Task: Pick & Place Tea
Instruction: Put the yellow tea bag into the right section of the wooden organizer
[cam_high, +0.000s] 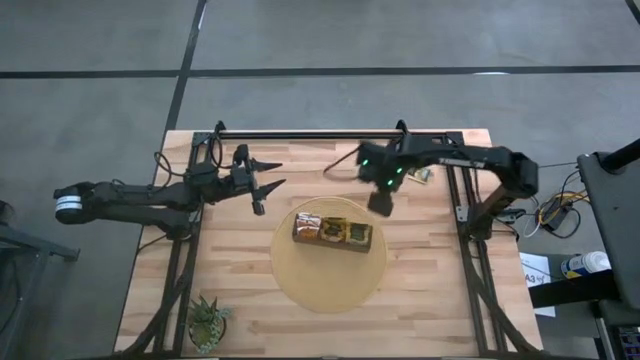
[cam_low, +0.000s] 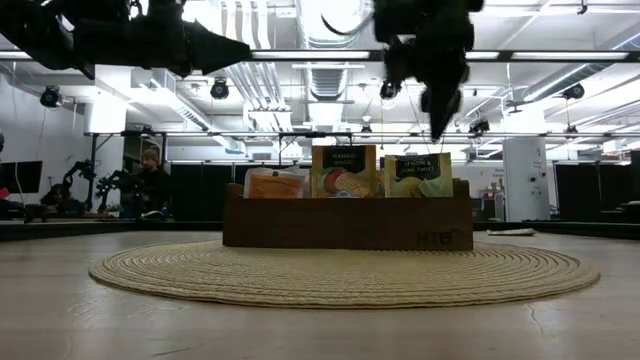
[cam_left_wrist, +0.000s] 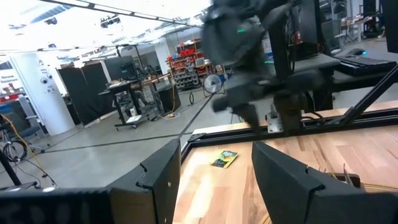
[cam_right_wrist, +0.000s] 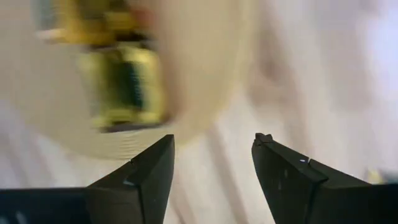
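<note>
Looking straight down from the high view, we see a pale wooden surface (cam_high: 430, 300) with a round woven mat (cam_high: 330, 280) at its middle. On the mat lies a long dark-brown box (cam_high: 332, 231) holding tea sachets (cam_high: 329, 229) side by side. One more sachet (cam_high: 421, 175) lies flat on the bare wood near the far right corner. The right tool (cam_high: 381, 203) hangs above the far right end of the box, its fingers spread and holding nothing. The left tool (cam_high: 268, 172) waits over the far left part of the surface, fingers parted and empty. A small green spiky plant (cam_high: 207, 318) stands at the near left corner.

From the low view, level with the surface, we see the mat's edge (cam_low: 340, 275) first, then the box's dark side (cam_low: 345, 225). Three sachets stand upright in it: an orange one (cam_low: 275, 184), a mango-patterned one (cam_low: 344, 172) and a green-and-yellow one (cam_low: 418, 175). The right tool (cam_low: 430, 95) hangs above the green-and-yellow sachet without touching it. A person (cam_low: 150, 185) sits far behind, in the room.

In the left wrist view, we look past two parted dark fingers (cam_left_wrist: 158, 177) to the lone sachet (cam_left_wrist: 224, 158) on the wood, with the right arm blurred beyond it.

In the right wrist view, we see two dark fingers (cam_right_wrist: 146, 177) standing apart, empty, above the blurred yellow-green sachets (cam_right_wrist: 124, 87) and mat.
</note>
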